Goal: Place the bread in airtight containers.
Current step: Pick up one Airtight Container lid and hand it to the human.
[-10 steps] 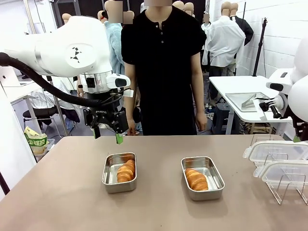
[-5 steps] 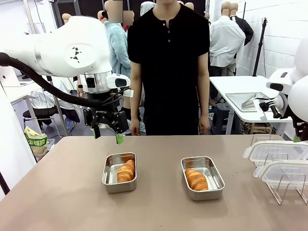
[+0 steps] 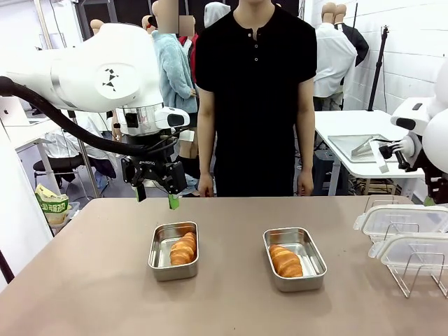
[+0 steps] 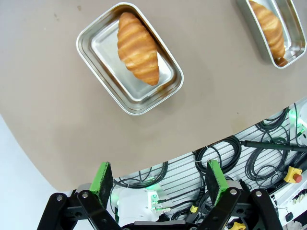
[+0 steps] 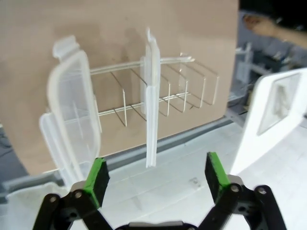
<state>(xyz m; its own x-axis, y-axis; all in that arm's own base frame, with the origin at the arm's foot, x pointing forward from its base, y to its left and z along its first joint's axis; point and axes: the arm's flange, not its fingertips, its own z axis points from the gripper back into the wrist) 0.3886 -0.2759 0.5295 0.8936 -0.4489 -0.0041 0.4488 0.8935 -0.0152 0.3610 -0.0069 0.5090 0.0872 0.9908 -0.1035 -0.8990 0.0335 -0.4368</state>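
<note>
Two small steel airtight containers stand side by side mid-table. The left container (image 3: pixel 161 252) holds one golden bread roll (image 3: pixel 183 249), and the right container (image 3: pixel 312 256) holds another bread roll (image 3: pixel 285 260). My left gripper (image 3: pixel 157 199) hangs open and empty above the table, behind the left container. In the left wrist view that gripper (image 4: pixel 160 177) looks down on the container (image 4: pixel 103 52) and its roll (image 4: pixel 138 48). My right gripper (image 5: pixel 156 172) is open and empty over two clear lids (image 5: pixel 72 110) standing in a wire rack (image 5: pixel 182 91).
The rack with the clear lids (image 3: pixel 404 221) stands at the table's right edge. A person in a black shirt (image 3: pixel 255 91) stands at the far side with hands down. A side table with a large flat tray (image 3: pixel 357 145) stands behind on the right.
The person has shifted a little to the right at the far side. The right arm has moved slightly; the left arm, the containers and the rolls have not moved.
</note>
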